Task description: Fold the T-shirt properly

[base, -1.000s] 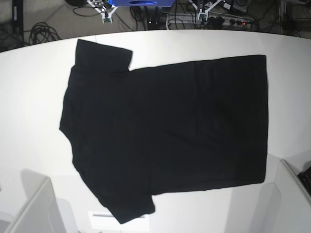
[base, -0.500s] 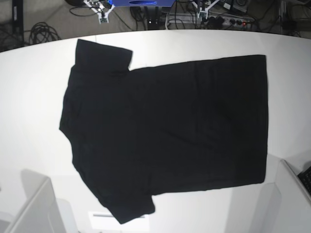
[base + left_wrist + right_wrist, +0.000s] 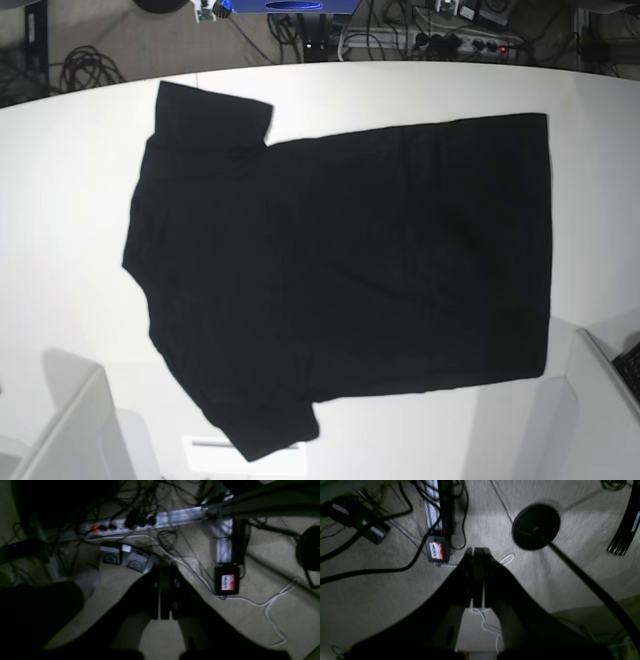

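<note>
The T-shirt (image 3: 340, 280) is laid flat, plain black side up, on the white table (image 3: 60, 200); its collar end is turned toward the table's left edge and its hem toward the right. One sleeve almost reaches the table's near edge. No print can be seen. Neither arm is seen over the table. The left gripper (image 3: 163, 592) and the right gripper (image 3: 477, 580) are shown dark and blurred above carpet and cables, jaws pressed together, nothing held.

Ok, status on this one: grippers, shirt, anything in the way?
Left gripper shut, empty, off the table. Right gripper the same. T-shirt flat, unfolded, plain side up on white table. Nothing on the shirt.
</note>
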